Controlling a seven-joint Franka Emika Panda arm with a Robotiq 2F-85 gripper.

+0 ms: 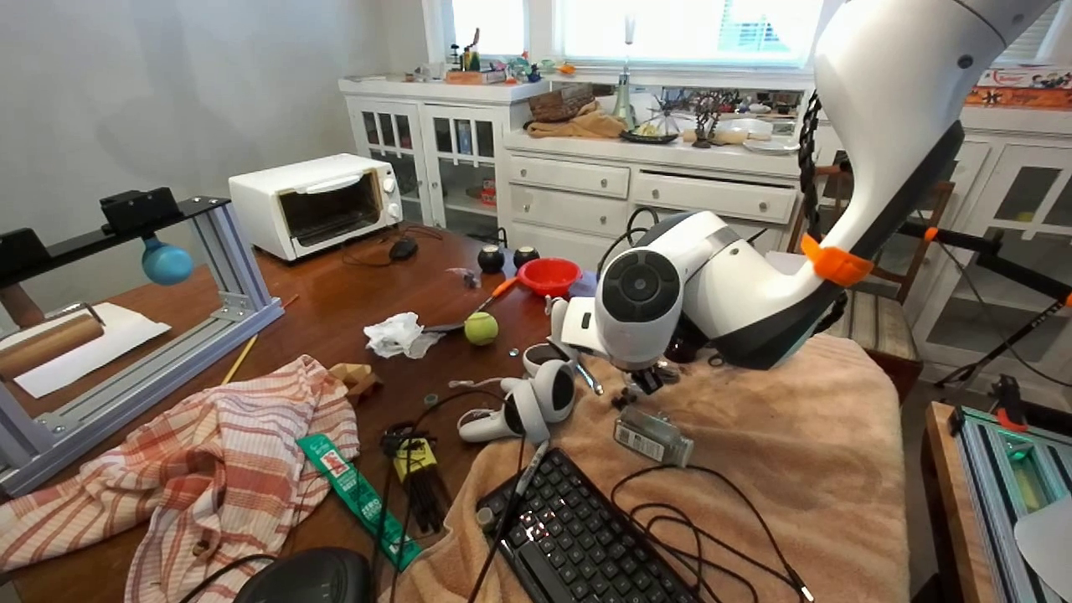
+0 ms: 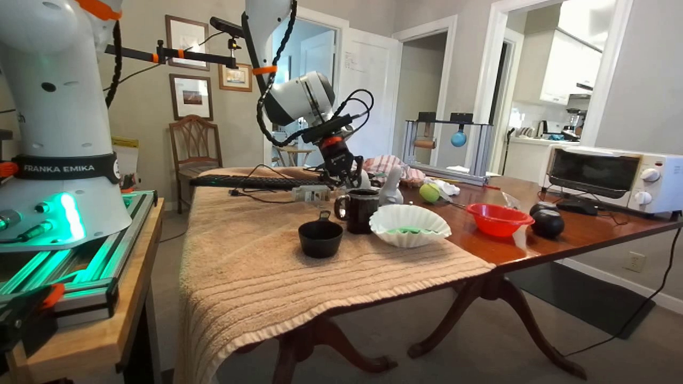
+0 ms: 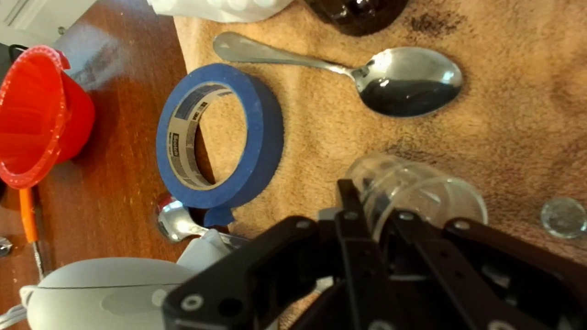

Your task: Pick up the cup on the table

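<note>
A clear glass cup stands, seemingly upright, on the tan towel that covers part of the dark-brown table. My gripper is at its rim: the left finger is outside the wall, the right finger seems inside. The fingers are close together with the rim between them; whether they press on it I cannot tell. In both exterior views my gripper is low over the towel, and the glass cup cannot be made out there. A black mug stands nearby; its edge shows in the wrist view.
Around the cup lie blue tape, a spoon and a small glass disc. A clear bottle, white controllers and a keyboard are near. A black handled pan, white fluted bowl and red bowl stand beyond.
</note>
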